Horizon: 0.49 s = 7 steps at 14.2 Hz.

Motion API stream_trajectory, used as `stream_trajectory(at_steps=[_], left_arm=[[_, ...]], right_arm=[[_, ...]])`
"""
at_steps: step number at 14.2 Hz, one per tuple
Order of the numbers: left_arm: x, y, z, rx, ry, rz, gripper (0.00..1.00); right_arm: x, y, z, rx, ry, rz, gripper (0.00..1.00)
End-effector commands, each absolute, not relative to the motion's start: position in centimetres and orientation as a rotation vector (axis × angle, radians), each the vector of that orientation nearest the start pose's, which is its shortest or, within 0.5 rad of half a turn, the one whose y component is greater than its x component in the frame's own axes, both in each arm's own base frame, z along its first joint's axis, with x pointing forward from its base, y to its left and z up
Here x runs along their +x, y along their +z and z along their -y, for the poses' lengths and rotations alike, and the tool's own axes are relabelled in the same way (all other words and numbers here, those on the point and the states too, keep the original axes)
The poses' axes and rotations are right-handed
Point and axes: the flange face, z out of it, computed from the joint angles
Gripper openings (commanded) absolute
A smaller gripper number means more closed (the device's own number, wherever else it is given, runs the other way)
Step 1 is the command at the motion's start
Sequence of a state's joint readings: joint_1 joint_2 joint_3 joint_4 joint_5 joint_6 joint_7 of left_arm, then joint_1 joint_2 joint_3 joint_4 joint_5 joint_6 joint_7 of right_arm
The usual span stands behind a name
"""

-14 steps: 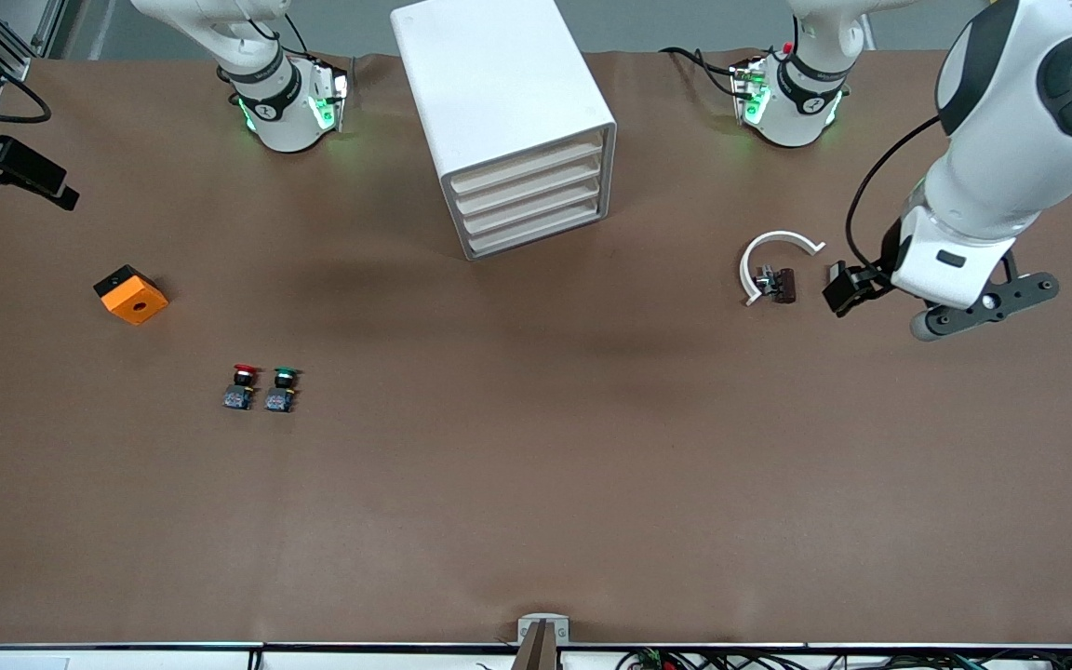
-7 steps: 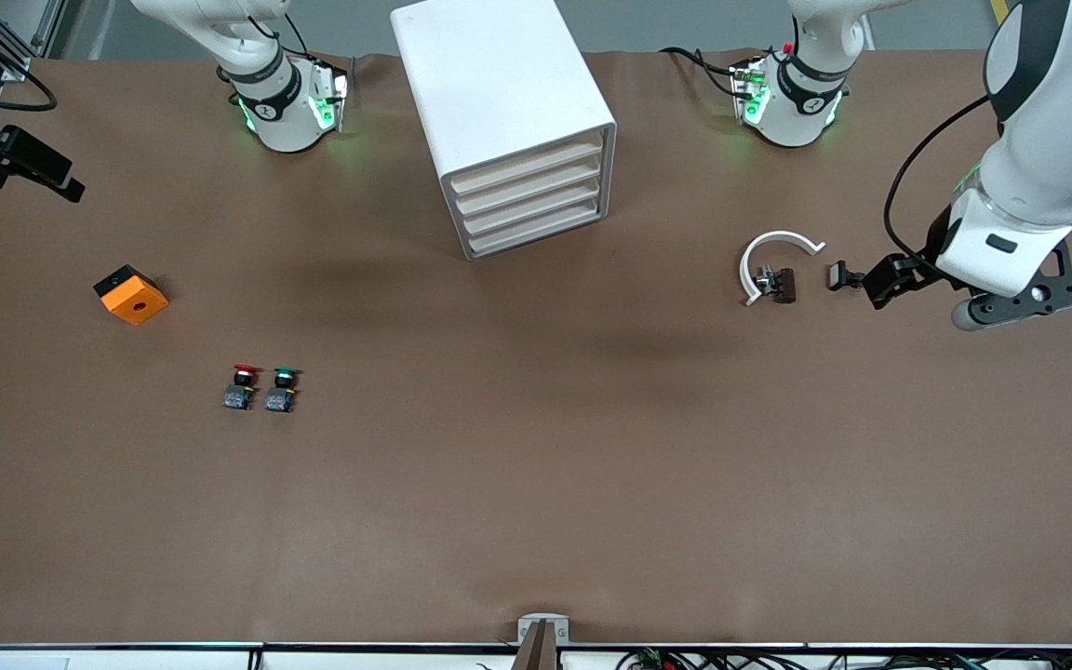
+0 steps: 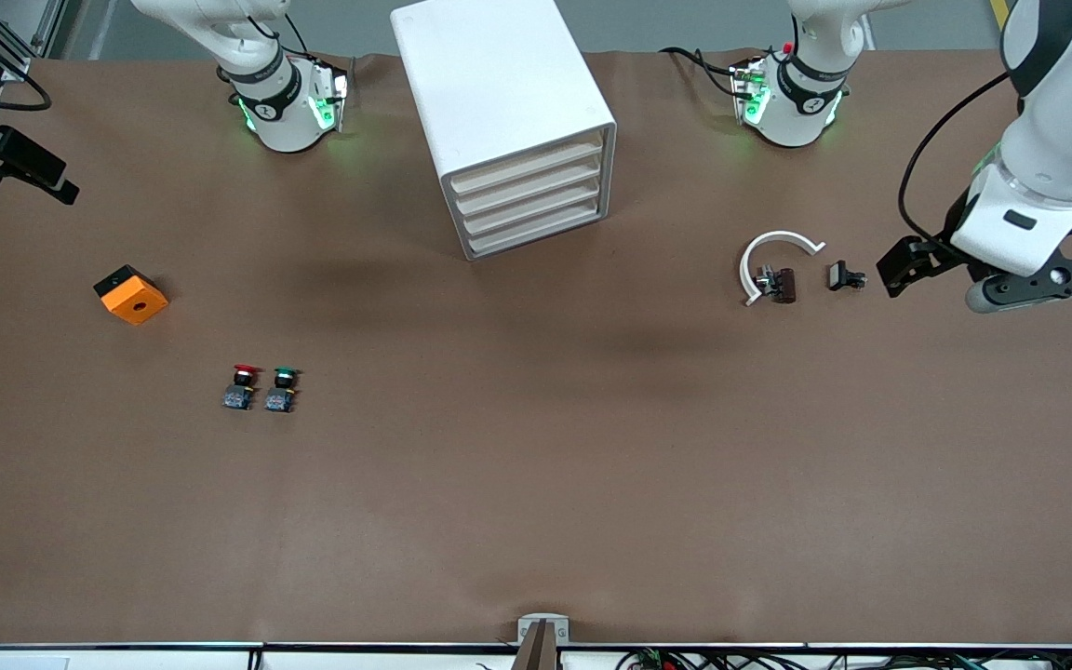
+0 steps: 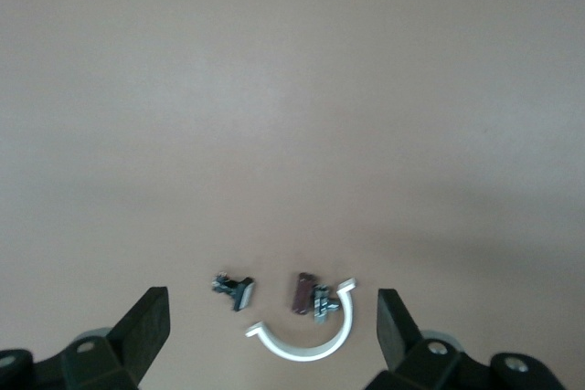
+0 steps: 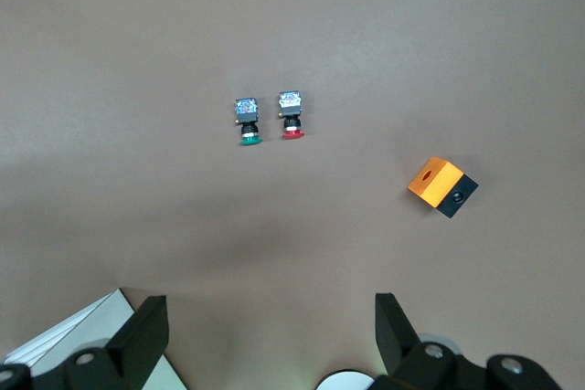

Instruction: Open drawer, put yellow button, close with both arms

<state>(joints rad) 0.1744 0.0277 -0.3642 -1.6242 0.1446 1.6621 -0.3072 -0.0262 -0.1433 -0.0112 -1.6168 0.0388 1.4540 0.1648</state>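
The left gripper [image 4: 272, 331] hangs with jaws spread, a white ring [image 4: 306, 338] and small clip [image 4: 236, 288] lying between them. The right gripper [image 5: 270, 335] is spread too, over bare table [image 5: 302, 244].

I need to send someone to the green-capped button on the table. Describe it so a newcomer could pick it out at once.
Start at the white cabinet and move toward the right arm's end of the table, nearer the front camera, short of the orange block. Two tiny push buttons stand side by side there. The green-capped button is the one closer to the cabinet's side; its twin, the red-capped button, differs only in cap colour.
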Motion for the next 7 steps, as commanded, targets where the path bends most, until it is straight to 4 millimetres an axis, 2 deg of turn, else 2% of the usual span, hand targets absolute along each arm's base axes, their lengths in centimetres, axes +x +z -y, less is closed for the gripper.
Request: stream_trajectory(at_steps=[1,4,7], left_arm=[[54.7,61.1,6.9,-3.019,-0.037,0.041,1.0],[54.0,61.9,4.5,-3.061,-0.022,-0.022,1.0],[53.3,62.4,4.0,-3.089,0.003,-0.067,1.0]], right_arm=[[48.9,67.3,1.8,-3.089,0.005,-0.274,1.0],[48.8,67.5,1.6,-3.088,0.01,-0.273,1.0],[48.9,67.6,1.3,-3.089,-0.004,-0.269,1.0]])
